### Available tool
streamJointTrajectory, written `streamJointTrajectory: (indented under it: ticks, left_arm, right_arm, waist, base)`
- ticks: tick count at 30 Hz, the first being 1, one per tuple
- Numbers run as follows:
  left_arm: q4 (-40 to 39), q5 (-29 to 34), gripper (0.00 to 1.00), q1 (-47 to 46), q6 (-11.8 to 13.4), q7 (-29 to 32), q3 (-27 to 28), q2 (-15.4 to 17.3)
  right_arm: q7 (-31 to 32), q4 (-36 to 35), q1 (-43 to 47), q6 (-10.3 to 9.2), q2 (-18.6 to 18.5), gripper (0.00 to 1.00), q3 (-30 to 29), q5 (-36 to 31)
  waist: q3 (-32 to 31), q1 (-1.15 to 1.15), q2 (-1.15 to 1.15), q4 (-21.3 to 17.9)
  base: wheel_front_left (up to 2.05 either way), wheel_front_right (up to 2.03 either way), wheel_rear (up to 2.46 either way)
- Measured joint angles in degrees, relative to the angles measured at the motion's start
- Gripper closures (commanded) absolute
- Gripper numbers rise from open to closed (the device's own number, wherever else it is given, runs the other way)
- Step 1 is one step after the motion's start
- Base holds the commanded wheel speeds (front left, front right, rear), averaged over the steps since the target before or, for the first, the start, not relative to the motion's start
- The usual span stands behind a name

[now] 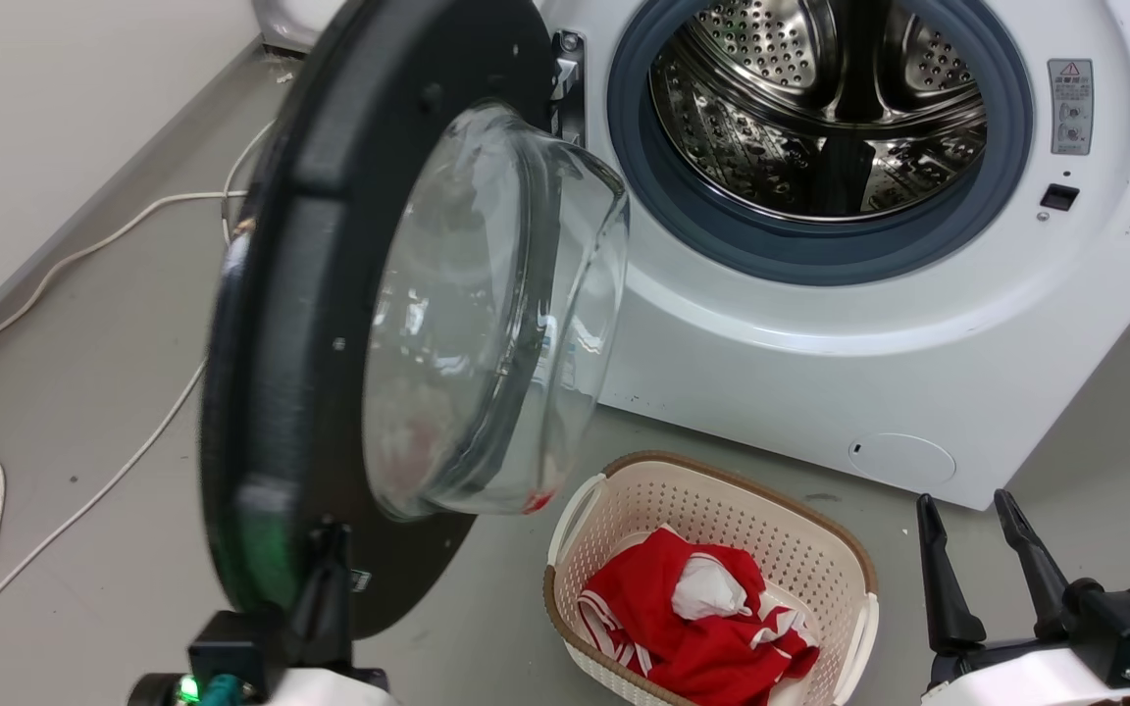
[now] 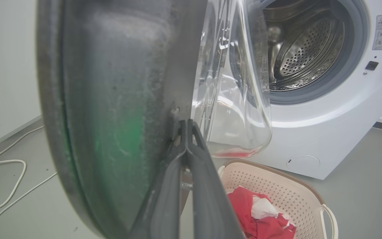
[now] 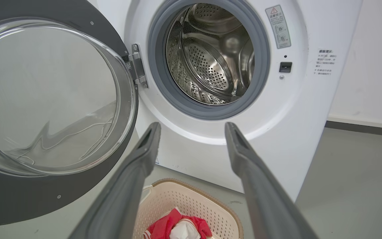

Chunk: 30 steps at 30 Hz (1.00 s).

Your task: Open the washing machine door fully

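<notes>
The door (image 1: 271,343) stands swung out to the left of the machine (image 1: 820,324), hinged at the left of the drum (image 1: 820,108) mouth. A basket (image 1: 771,500) sits on the floor before the machine, below and right of the door, with clothes (image 1: 693,608) in it. Cables (image 1: 2,510) lie on the floor left of the door, beside the wall. The left gripper (image 1: 330,559) rests against the door's lower rim. The right gripper (image 1: 964,498) hangs right of the basket, apart from it.
</notes>
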Motion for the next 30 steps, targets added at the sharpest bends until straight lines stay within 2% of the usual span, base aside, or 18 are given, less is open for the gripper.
streamJointTrajectory:
  ticks: [11, 16, 23, 30]
  left_arm:
    - [6.1, -5.2, 1.00, -4.0, 0.1, -3.1, 10.3, 4.2]
    - [11.5, -8.0, 1.00, -6.7, -0.1, -4.2, 16.3, 7.5]
    - [18.2, -9.2, 1.00, -11.5, -2.1, -4.6, 18.6, 10.3]
    - [23.7, -9.5, 1.00, -14.7, -3.6, -5.0, 19.9, 11.5]
  right_arm:
    - [1.0, -0.6, -0.5, 0.00, 0.0, 0.00, 0.1, -0.7]
    - [1.1, -1.2, -1.0, 0.00, 0.0, 0.00, 0.0, -0.9]
    - [1.3, -1.5, -1.9, 0.00, 0.0, 0.00, 0.1, -1.4]
    - [1.3, -1.6, -2.3, 0.00, 0.0, 0.00, 0.2, -1.5]
  waist:
    - [1.9, 0.00, 0.00, -2.1]
    - [3.6, 0.00, 0.00, -3.8]
    - [5.0, 0.00, 0.00, -4.7]
    - [5.5, 0.00, 0.00, -5.5]
  base:
    - [0.00, 0.00, 0.00]
    - [0.00, 0.00, 0.00]
    - [0.00, 0.00, 0.00]
    - [0.00, 0.00, 0.00]
